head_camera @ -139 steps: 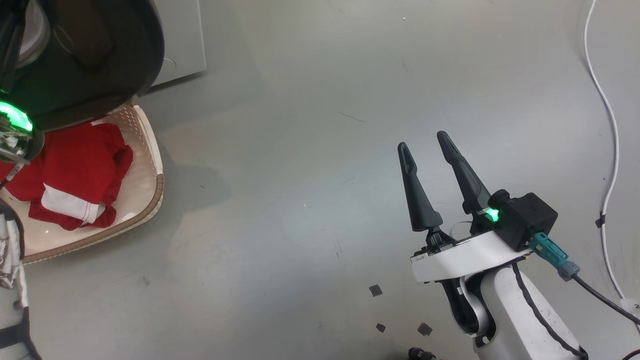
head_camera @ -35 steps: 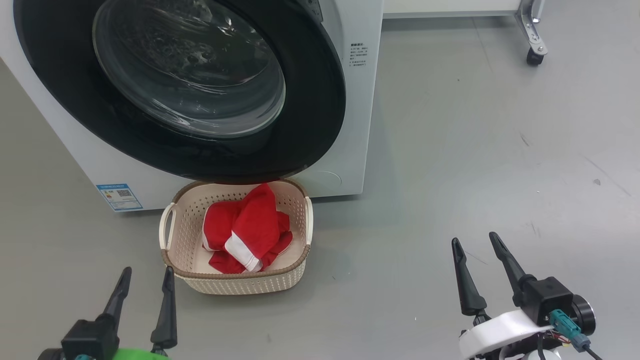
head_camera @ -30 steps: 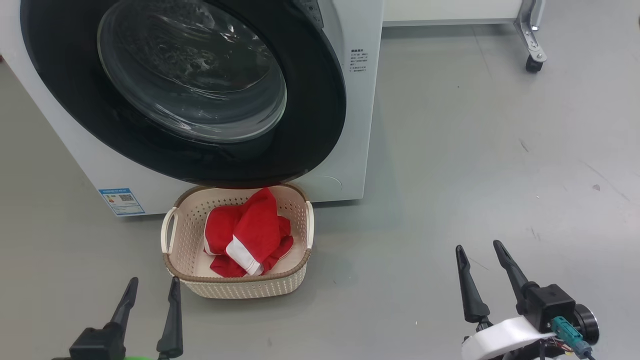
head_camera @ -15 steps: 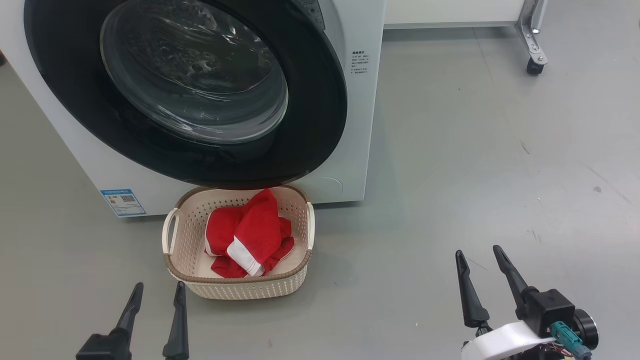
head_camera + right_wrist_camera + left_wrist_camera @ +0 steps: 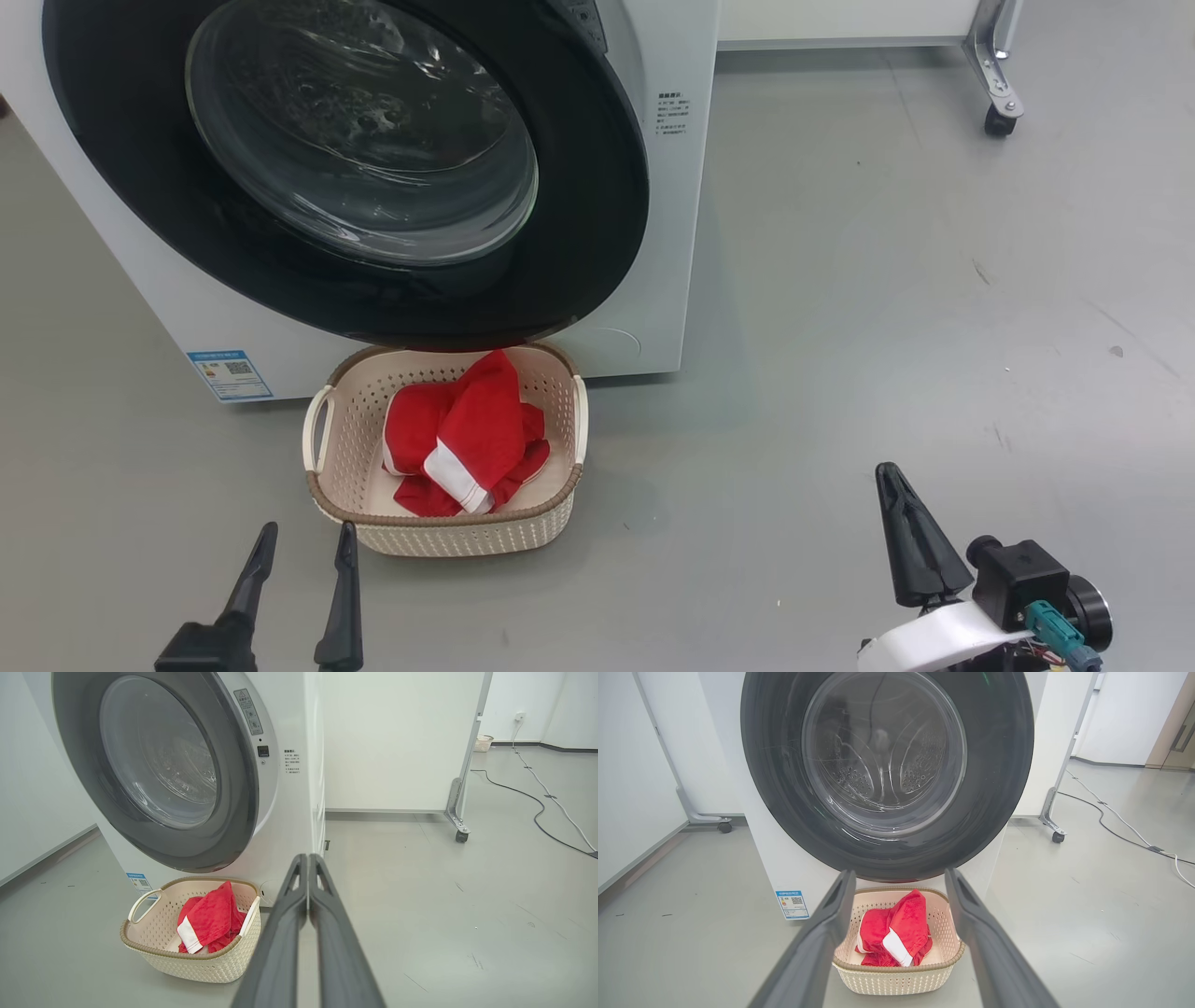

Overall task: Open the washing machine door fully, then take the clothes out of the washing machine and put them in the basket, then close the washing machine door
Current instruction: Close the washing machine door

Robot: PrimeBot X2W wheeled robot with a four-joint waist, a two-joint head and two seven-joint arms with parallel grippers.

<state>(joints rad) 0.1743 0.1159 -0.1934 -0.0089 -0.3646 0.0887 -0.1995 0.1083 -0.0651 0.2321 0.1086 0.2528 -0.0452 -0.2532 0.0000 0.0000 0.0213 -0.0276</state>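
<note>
Small blue sticker [image 5: 229,373] on big white front-loading washing machine [image 5: 672,233]: print was unreadable.
Both empty: left jaws stood wide apart, right jaws pressed together.

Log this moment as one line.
door ajar | clothes in basket | left end effector open, empty | right end effector shut, empty

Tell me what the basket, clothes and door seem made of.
The basket looks like moulded cream plastic, matte: regular punched holes, a brown woven-look rim. The clothes are soft red fabric with white trim: they fold and slump. The door has a glossy black rim, plastic or glass-faced, I cannot tell, around a clear glass-like bowl: it shows highlights and is see-through.
</note>
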